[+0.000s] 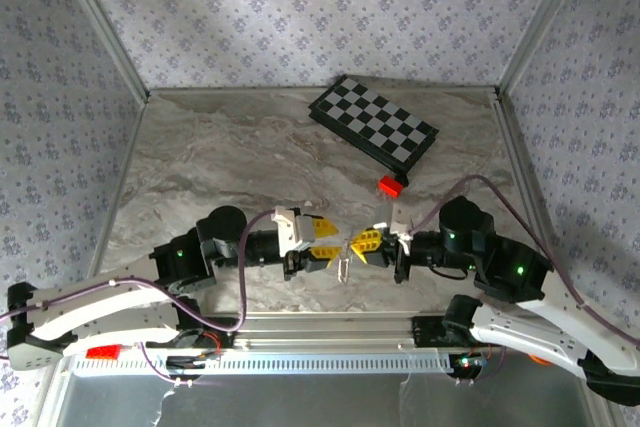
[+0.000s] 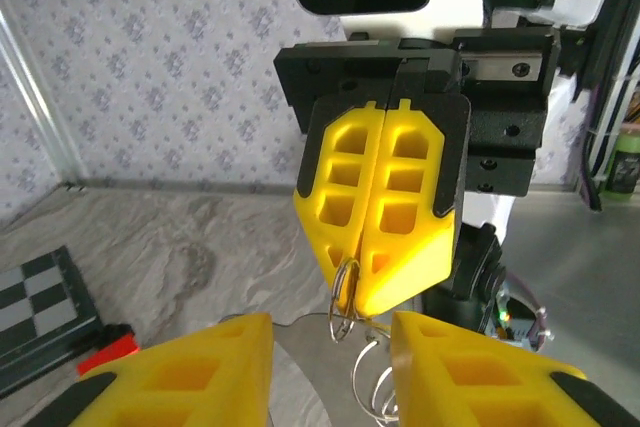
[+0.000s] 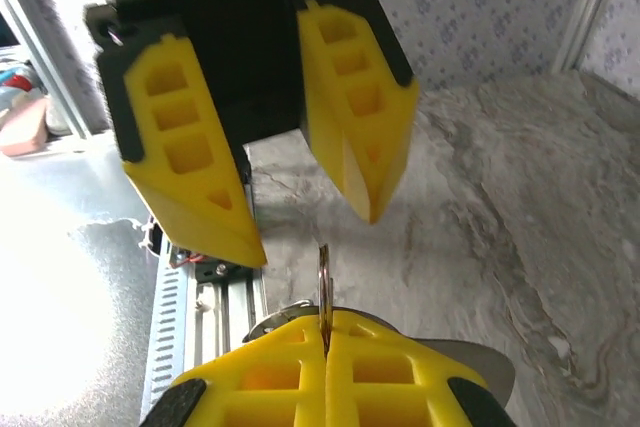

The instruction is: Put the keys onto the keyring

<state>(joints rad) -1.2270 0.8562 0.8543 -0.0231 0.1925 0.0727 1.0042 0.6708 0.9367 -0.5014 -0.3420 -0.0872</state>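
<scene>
My two grippers meet tip to tip over the near middle of the table. The right gripper (image 1: 364,246) (image 3: 323,332) is shut on the thin metal keyring (image 3: 323,277) (image 2: 345,305), which sticks out edge-on from between its yellow fingers. A flat silver key (image 2: 304,391) (image 3: 480,365) and wire loops hang under that grip, seen as a pale dangling piece (image 1: 345,269). The left gripper (image 1: 326,248) (image 2: 330,352) faces it, open. Its fingers stand on either side of the ring's free end without touching it.
A black and white chessboard (image 1: 373,122) (image 2: 35,307) lies at the back of the marble table. A small red block (image 1: 389,185) (image 2: 105,352) sits by its near corner. The metal rail (image 1: 330,327) runs along the near edge under both arms.
</scene>
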